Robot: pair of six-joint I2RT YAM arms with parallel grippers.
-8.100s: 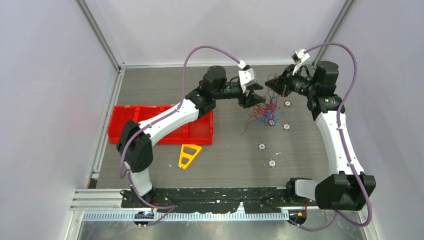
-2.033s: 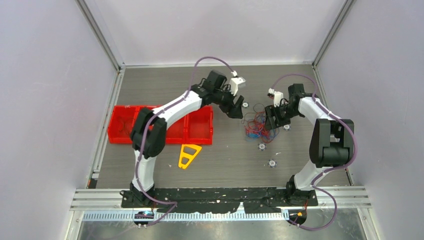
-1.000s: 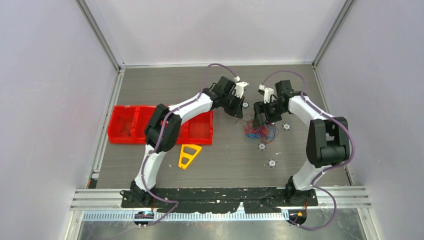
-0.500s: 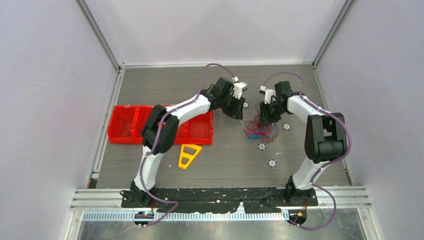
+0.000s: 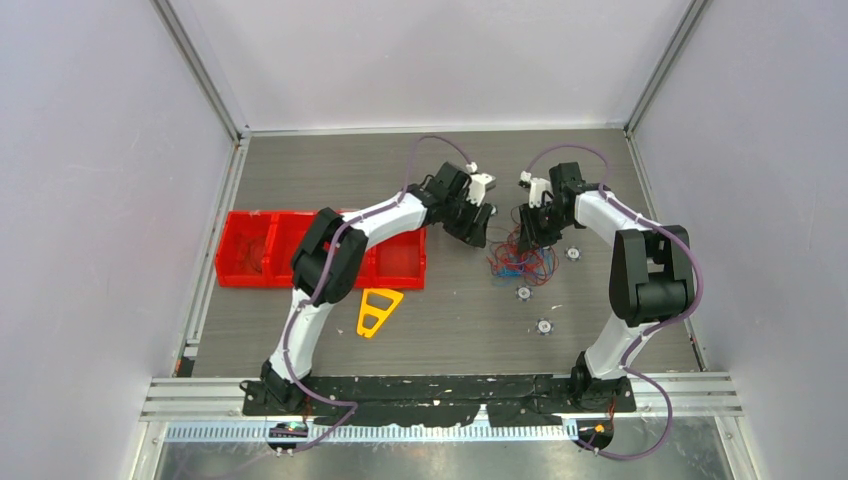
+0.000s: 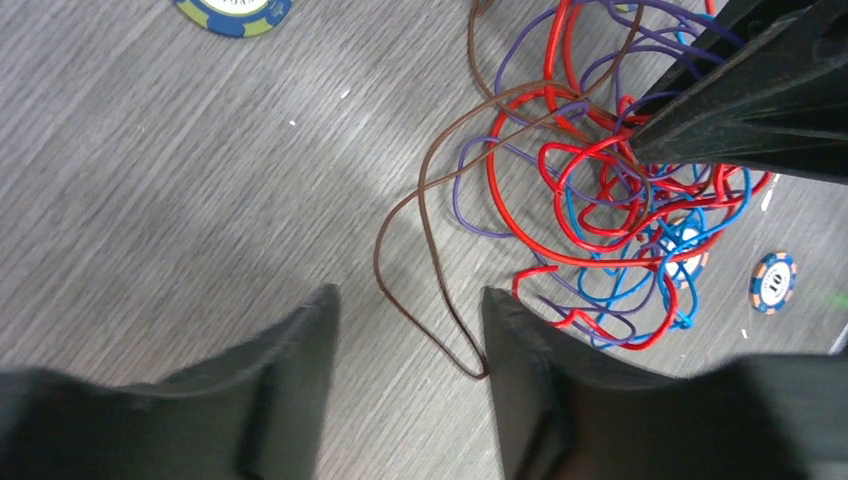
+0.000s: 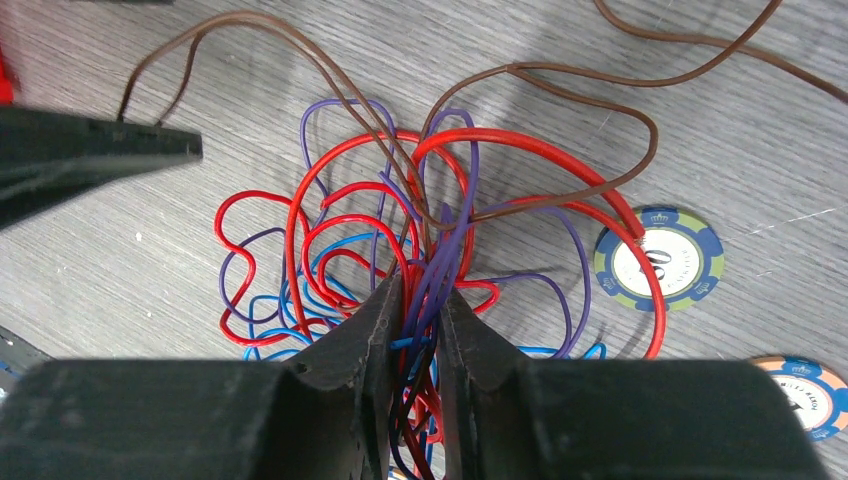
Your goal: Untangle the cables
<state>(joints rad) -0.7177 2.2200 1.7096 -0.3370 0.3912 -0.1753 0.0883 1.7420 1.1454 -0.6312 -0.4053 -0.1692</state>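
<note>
From above, the cables lie as one small clump on the table, right of centre and about midway between the near and far sides. The clump has no clear long axis at this size. The left gripper is at its left edge and the right gripper is over its far side. From here I cannot tell how either gripper's fingers stand. A red bin and a yellow triangle sit well apart to the left, and round chips dot the table near the clump.

The left wrist view shows what the top view hides. The left gripper's fingers are spread, and only a brown strand runs between them. It loops out of the red, blue and purple tangle on the right, where the right gripper's dark fingers point in from the upper right.

The right wrist view shows the right gripper's fingers pressed almost together, pinching a bundle of purple, red and blue strands. The bundle runs straight out between the tips, then fans into loops — some cross a blue-rimmed chip.
</note>
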